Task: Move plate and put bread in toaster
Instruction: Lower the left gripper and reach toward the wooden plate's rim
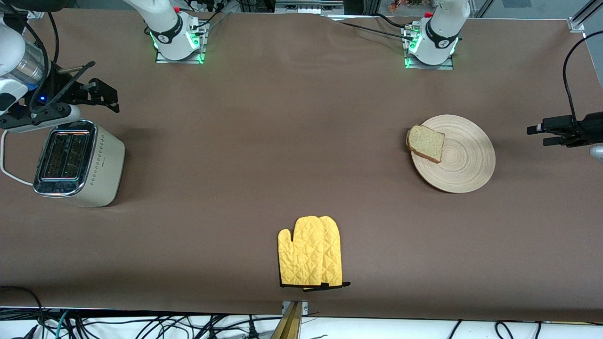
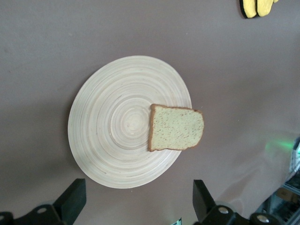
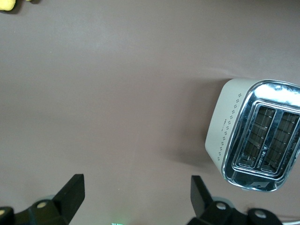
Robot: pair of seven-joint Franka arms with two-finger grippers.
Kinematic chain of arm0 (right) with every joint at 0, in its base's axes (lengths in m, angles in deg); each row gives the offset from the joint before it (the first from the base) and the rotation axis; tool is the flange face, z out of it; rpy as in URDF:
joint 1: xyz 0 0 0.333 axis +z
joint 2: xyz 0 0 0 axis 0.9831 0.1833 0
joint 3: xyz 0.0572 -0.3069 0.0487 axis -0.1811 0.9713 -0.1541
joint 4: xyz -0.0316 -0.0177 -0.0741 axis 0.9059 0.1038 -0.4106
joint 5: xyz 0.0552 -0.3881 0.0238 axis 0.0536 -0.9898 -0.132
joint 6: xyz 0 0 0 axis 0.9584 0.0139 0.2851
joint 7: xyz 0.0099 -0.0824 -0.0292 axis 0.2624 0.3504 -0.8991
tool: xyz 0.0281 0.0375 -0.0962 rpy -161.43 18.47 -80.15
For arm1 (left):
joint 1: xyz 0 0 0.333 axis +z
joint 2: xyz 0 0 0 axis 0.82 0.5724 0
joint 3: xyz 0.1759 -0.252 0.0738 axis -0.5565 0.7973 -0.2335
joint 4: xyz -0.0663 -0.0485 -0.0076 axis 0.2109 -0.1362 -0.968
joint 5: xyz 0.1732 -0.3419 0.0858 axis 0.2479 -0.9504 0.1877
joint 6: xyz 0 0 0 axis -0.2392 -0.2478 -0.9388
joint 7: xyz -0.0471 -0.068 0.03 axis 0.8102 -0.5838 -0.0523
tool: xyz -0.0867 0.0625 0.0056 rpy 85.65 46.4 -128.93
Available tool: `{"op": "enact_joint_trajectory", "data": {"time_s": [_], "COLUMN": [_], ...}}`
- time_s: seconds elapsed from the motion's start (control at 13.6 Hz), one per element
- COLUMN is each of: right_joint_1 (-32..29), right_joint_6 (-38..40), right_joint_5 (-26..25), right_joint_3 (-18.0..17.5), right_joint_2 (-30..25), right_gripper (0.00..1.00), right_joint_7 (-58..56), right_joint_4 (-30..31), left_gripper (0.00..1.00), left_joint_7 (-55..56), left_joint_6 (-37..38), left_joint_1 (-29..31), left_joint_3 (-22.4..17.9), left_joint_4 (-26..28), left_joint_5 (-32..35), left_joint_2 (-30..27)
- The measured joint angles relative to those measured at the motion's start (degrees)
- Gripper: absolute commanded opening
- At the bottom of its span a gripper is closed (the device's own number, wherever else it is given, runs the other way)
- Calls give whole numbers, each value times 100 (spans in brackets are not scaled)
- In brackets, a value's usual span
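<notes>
Looks like nothing's started: toaster sits mid-left of frame under the spread-open right claw, plate mid-right with bread overhanging its rim, so the wide-open left claw needs to grab the plate next.

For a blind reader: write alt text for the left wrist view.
A slice of speckled bread lies on a round wooden plate, overhanging its rim, on a brown table. The open left gripper hovers above them; a yellow oven mitt peeks in at one corner.
</notes>
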Motion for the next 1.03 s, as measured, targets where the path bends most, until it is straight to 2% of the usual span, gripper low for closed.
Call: {"op": "enact_joint_trajectory", "data": {"time_s": [0.15,0.44,0.66,0.89,0.96,1.03], "right_joint_1": [-2,-9,-10,-10,-10,-10], "right_joint_6": [-7,-63,-69,-70,-71,-72], "right_joint_5": [0,0,1,1,1,1], "right_joint_3": [4,32,34,35,35,35], "right_joint_2": [0,19,29,42,46,48], "right_gripper": [100,100,100,100,100,100], "right_joint_7": [0,0,0,0,0,0], "right_joint_4": [0,0,1,1,2,2], "left_gripper": [100,100,100,99,83,59], "left_joint_7": [-625,-1845,-2182,-2192,-2192,-2192], "left_joint_6": [-3,-20,-27,-18,-16,-15], "left_joint_1": [211,628,817,904,906,906], "left_joint_3": [4,5,10,14,18,29], "left_joint_4": [-6,-62,-396,-544,-553,-556], "left_joint_5": [-70,-642,-850,-1258,-1324,-1336], "left_joint_2": [566,1668,2377,2738,2809,2866]}}
